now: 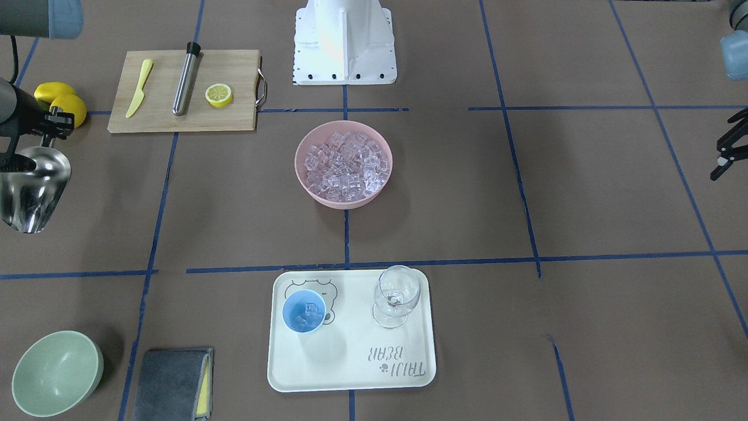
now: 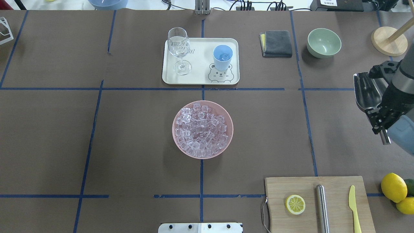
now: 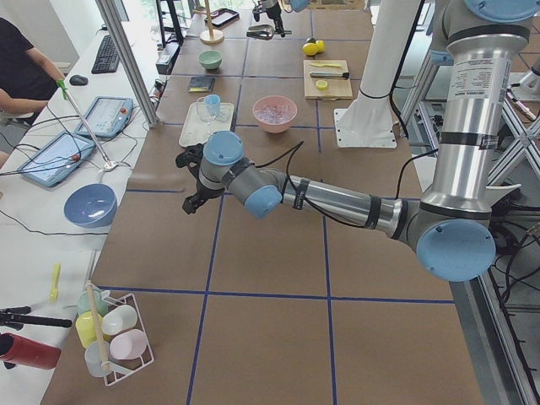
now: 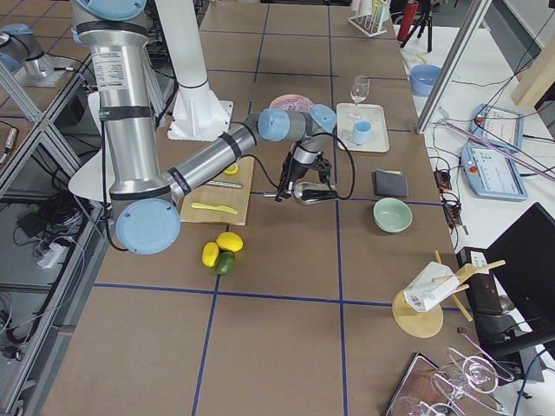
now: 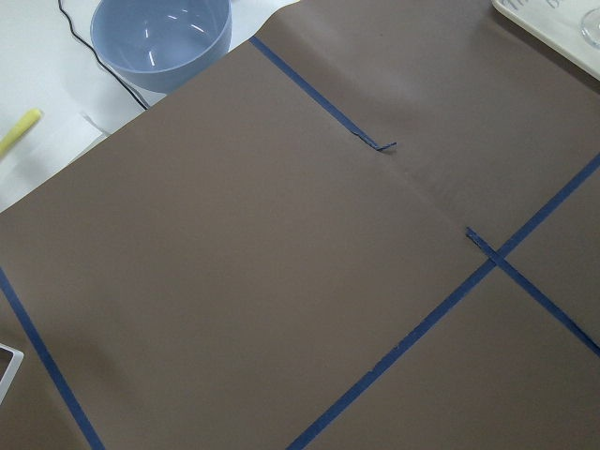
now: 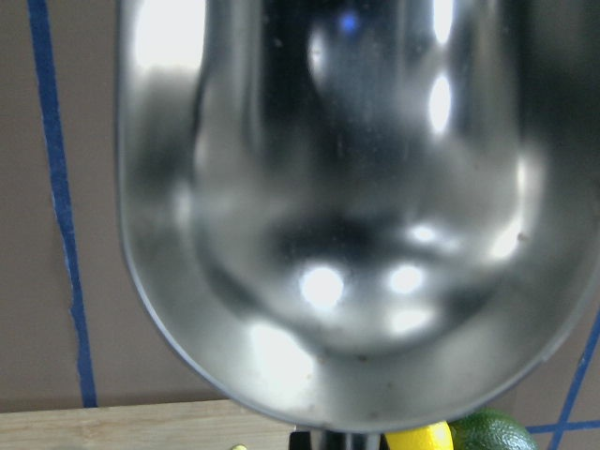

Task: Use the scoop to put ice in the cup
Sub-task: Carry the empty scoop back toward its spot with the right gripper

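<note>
The empty scoop (image 1: 32, 187) is held tight by the right gripper (image 1: 51, 131); the left gripper's (image 1: 724, 146) fingers are spread apart.

Silver arms (image 3: 468, 110) w/ lt-blue joint caps (image 3: 456, 249), black cables (image 1: 13, 55), black tools (image 3: 192, 179), white base (image 1: 345, 58)

Clear ice (image 2: 202, 129) heaps a pink bowl (image 1: 345, 202); light-blue cup (image 2: 222, 63) upright on tray (image 2: 200, 61), few cubes inside; shiny scoop (image 2: 367, 92) empty.

Glass (image 1: 396, 295) beside cup (image 1: 304, 311) (shared tray (image 1: 304, 368)).
</note>
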Available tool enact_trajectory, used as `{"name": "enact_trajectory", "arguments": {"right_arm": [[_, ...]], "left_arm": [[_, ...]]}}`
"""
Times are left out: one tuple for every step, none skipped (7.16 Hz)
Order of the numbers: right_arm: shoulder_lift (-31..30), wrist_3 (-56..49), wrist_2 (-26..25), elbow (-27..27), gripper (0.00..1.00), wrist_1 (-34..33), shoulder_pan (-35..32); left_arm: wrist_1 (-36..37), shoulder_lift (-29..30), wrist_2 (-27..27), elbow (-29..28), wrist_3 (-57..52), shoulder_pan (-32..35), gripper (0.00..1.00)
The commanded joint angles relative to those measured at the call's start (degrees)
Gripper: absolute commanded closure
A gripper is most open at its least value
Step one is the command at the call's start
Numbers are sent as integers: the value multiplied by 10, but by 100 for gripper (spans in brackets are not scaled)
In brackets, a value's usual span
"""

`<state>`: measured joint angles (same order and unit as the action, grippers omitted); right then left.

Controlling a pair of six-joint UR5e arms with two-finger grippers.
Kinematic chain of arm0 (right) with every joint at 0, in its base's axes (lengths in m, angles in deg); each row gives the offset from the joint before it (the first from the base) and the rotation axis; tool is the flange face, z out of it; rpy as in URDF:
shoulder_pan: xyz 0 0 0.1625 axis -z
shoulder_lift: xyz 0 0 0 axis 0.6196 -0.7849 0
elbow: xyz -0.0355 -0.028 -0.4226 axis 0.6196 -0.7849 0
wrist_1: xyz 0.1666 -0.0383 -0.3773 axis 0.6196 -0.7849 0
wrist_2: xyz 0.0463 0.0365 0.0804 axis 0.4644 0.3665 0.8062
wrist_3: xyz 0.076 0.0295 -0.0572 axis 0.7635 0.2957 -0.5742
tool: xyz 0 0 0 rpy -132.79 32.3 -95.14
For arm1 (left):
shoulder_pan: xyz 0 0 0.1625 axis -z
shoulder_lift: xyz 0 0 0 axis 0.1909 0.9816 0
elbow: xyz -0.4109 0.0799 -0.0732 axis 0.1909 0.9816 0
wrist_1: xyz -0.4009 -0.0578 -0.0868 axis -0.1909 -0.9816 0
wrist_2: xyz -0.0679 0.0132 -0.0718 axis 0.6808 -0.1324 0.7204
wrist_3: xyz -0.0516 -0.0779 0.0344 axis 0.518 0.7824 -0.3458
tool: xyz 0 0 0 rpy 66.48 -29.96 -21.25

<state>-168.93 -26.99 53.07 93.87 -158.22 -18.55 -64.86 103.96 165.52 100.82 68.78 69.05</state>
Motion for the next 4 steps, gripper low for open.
{"name": "enact_trajectory", "arguments": {"right_arm": [[-24, 97, -4, -38, 100, 136, 65], [-23, 142, -5, -64, 100, 188, 83], [-21, 148, -1, -88, 100, 211, 89], [-20, 148, 8, -91, 100, 210, 89]], "left_arm": [[0, -2, 0, -1, 0, -2, 0], [-1, -2, 0, -2, 0, -2, 0], [-1, -2, 0, -2, 0, -2, 0], [-1, -2, 0, -2, 0, -2, 0]]}}
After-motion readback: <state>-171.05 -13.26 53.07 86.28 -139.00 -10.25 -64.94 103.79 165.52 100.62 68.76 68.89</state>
